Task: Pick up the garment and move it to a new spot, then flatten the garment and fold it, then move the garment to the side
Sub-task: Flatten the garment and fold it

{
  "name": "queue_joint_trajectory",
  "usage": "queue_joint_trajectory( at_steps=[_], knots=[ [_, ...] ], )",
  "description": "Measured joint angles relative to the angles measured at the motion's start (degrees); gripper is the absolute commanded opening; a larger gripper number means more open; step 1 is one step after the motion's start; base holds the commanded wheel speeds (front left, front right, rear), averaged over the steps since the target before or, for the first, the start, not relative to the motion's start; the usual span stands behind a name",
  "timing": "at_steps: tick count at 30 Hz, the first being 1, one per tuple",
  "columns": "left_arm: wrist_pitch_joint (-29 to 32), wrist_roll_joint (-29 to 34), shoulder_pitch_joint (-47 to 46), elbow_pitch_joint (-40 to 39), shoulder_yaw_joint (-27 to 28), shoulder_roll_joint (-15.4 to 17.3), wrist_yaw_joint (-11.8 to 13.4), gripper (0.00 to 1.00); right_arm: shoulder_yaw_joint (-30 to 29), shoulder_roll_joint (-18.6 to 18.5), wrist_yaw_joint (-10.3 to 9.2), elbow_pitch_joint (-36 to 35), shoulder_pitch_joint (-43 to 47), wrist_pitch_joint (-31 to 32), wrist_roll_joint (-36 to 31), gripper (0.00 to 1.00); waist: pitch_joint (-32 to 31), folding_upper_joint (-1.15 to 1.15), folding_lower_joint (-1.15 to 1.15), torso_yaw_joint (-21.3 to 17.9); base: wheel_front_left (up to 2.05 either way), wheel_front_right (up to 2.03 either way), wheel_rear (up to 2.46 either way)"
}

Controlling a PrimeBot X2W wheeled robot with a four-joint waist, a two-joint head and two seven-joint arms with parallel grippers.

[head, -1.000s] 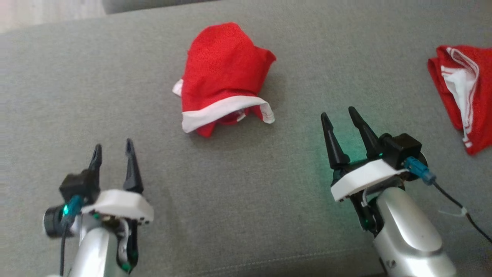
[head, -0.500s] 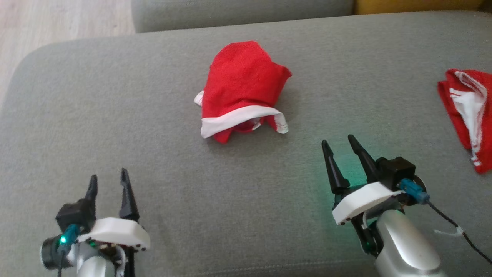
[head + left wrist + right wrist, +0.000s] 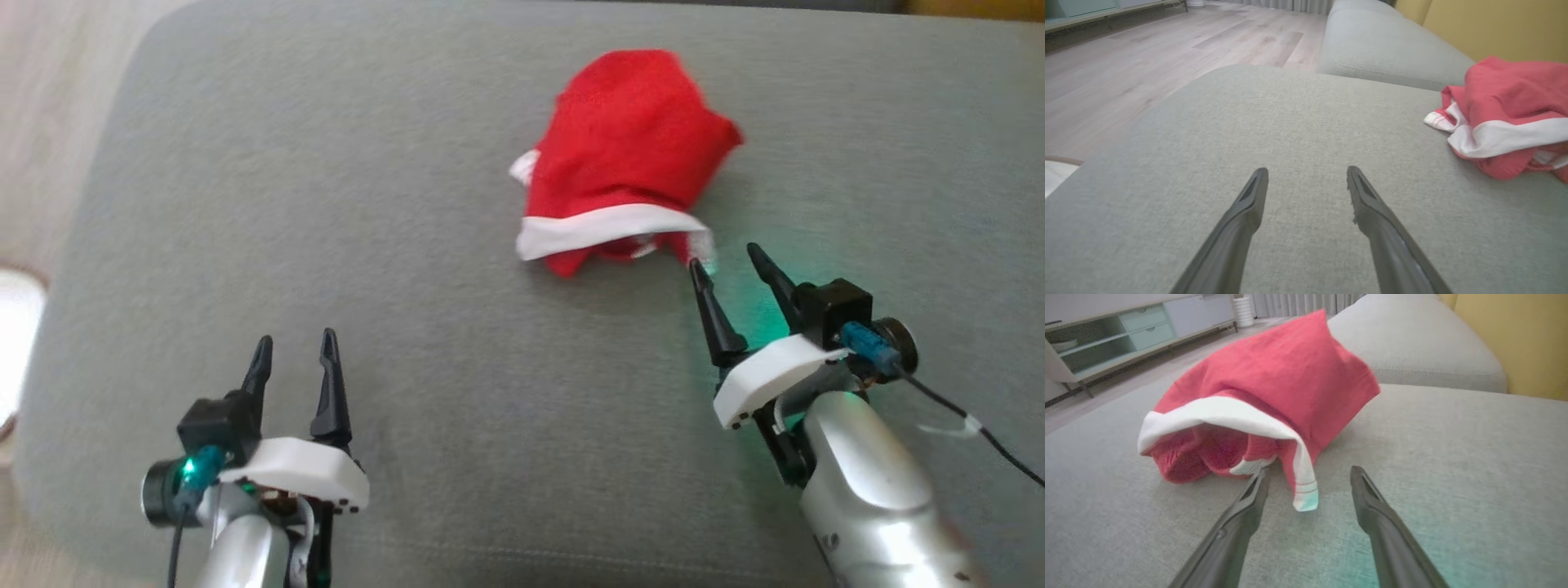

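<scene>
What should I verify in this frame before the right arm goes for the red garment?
1. Right gripper open: ok.
2. Left gripper open, nothing in it: ok.
3. Garment lying on the sofa cushion, unheld: ok.
4. White hem corner close by the right gripper's fingertips: ok.
5. Fingers touching the fabric: cannot tell.
6. Garment flat: not ok, bunched.

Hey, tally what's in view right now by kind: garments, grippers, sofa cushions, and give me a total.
Garments: 1, the red garment with white trim.
Grippers: 2, the left gripper and the right gripper, both open.
Sofa cushions: 2, the grey cushion under the garment and a second cushion beyond it.
Total: 5.
</scene>
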Motion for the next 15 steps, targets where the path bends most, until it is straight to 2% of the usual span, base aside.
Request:
queue_joint_trajectory(
  at_steps=[6, 7, 8, 9, 15],
  knots=[
    [0.0, -0.64, -0.01, 0.01, -0.88, 0.02, 0.19, 1.0, -3.82, 0.0, 0.0, 5.03, -2.08, 0.0, -3.68, 1.0, 2.06, 0.0, 0.0, 4.0, 0.0, 0.0, 0.0],
    [0.0, -0.86, -0.01, 0.0, -0.91, 0.03, 0.26, 1.0, -4.39, 0.01, 0.0, 5.42, -2.33, 0.0, -4.09, 0.85, 2.39, 0.0, 0.0, 4.43, 0.0, 0.0, 0.0],
    [0.0, -0.96, -0.01, -0.01, -0.93, 0.02, 0.32, 1.0, -4.94, 0.01, 0.0, 5.78, -2.6, 0.0, -4.5, 0.1, 2.68, 0.0, 0.0, 4.78, 0.0, 0.0, 0.0],
    [0.0, -0.96, -0.01, -0.07, -0.93, 0.02, 0.32, 1.0, -5.49, 0.01, 0.0, 5.95, -2.86, 0.0, -4.93, 0.0, 2.91, 0.0, 0.0, 5.03, 0.0, 0.0, 0.0],
    [0.0, -2.08, -0.02, -0.57, -1.42, 0.02, 0.34, 1.0, -9.64, 0.0, 0.0, 2.03, -4.1, 0.0, -9.02, 0.0, 2.14, 0.0, 0.0, 4.4, 0.0, 0.0, 0.0]
  ],
)
